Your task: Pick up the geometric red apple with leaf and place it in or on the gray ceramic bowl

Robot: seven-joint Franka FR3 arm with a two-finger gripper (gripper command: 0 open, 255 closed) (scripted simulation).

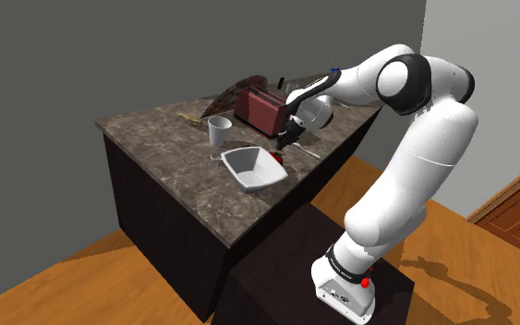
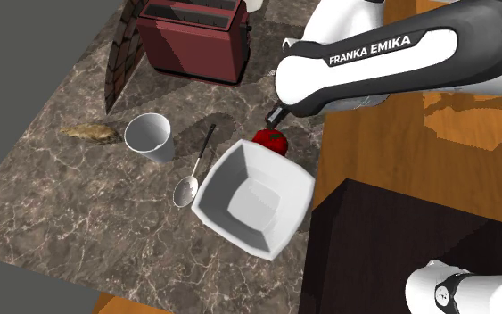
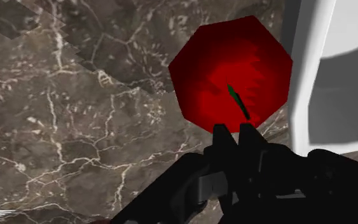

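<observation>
One red apple lies just ahead of the closed tool.

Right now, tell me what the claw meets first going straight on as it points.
Likely the red apple, dead ahead of the claw on the counter, beside the white bowl; the gap is unclear.

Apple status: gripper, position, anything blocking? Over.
Gripper shut, empty, just above apple. Apple on counter, beside bowl rim. Nothing between apple and bowl.
</observation>
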